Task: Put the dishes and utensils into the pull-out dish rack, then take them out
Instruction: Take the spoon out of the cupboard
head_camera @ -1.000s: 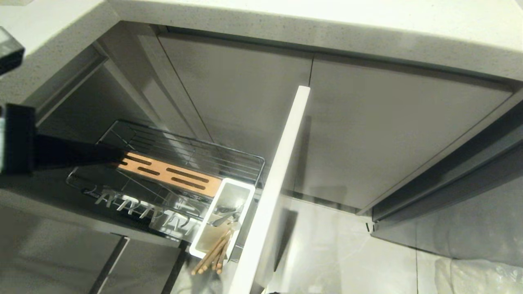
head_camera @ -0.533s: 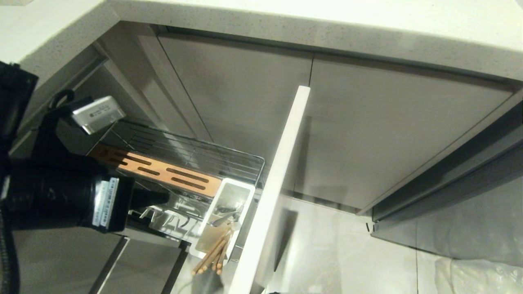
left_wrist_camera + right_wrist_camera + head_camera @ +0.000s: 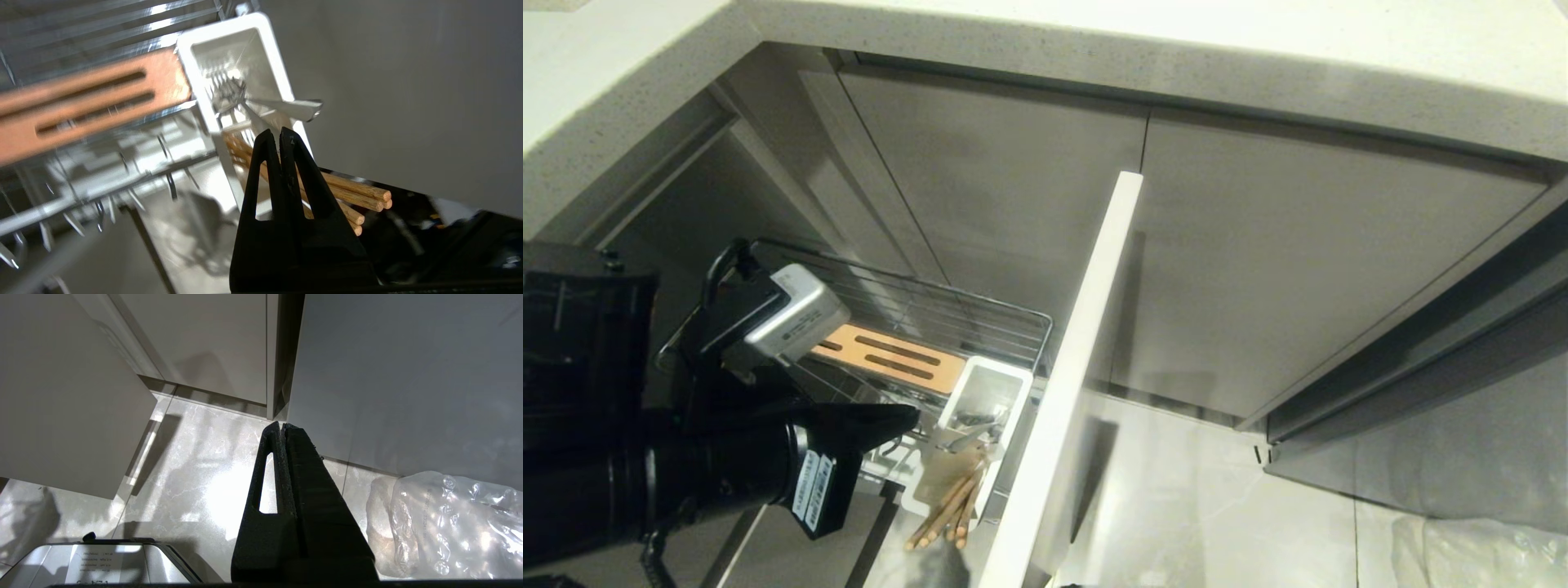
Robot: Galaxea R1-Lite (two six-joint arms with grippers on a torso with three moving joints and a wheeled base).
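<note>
The pull-out dish rack (image 3: 980,314) stands drawn out, with its wooden strip (image 3: 890,355), white caddy (image 3: 1001,377) and pale front panel (image 3: 1086,351). Light-wood chopsticks (image 3: 947,510) and a silver fork (image 3: 970,438) lean out of the caddy. My left gripper (image 3: 913,415) is shut and empty, its tips just short of the caddy's near wall. In the left wrist view the shut left gripper (image 3: 278,131) points at the chopsticks (image 3: 355,192) and the fork (image 3: 286,107) in the caddy (image 3: 245,53). The right gripper (image 3: 282,424) hangs shut over the floor. The dishes are out of view.
A row of metal prongs (image 3: 102,204) lines the rack's near side. The speckled countertop (image 3: 1094,49) overhangs closed cabinet doors (image 3: 1298,269). A crumpled clear plastic bag (image 3: 449,522) lies on the tiled floor (image 3: 196,477) to the right.
My left arm has swung in from the left edge over the rack, and its shut gripper now points at the caddy. The rack and utensils have not moved.
</note>
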